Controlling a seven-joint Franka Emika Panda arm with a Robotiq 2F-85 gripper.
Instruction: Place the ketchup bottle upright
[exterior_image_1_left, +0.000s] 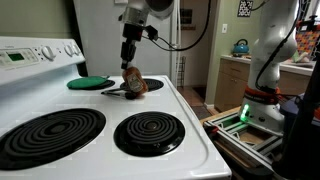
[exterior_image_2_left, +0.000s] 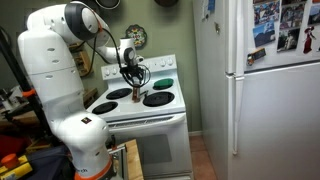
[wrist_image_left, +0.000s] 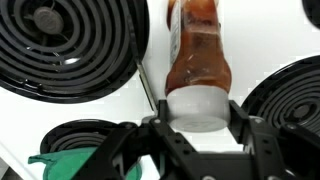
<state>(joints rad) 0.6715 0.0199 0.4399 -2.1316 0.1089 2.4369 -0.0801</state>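
Observation:
The ketchup bottle (wrist_image_left: 197, 55) is reddish-brown with a white cap. In the wrist view its cap sits between the two black fingers of my gripper (wrist_image_left: 195, 112), which are shut on it. In an exterior view the bottle (exterior_image_1_left: 134, 83) hangs tilted above the white stovetop near the back, with my gripper (exterior_image_1_left: 129, 66) holding it by the cap. In the other exterior view the bottle (exterior_image_2_left: 134, 93) is a small dark shape under my gripper (exterior_image_2_left: 132, 76).
A flat green disc (exterior_image_1_left: 90, 82) lies at the back of the stovetop (exterior_image_1_left: 190, 120), and a black utensil (exterior_image_1_left: 113, 91) lies below the bottle. Coil burners (exterior_image_1_left: 149, 131) surround the spot. A refrigerator (exterior_image_2_left: 260, 90) stands beside the stove.

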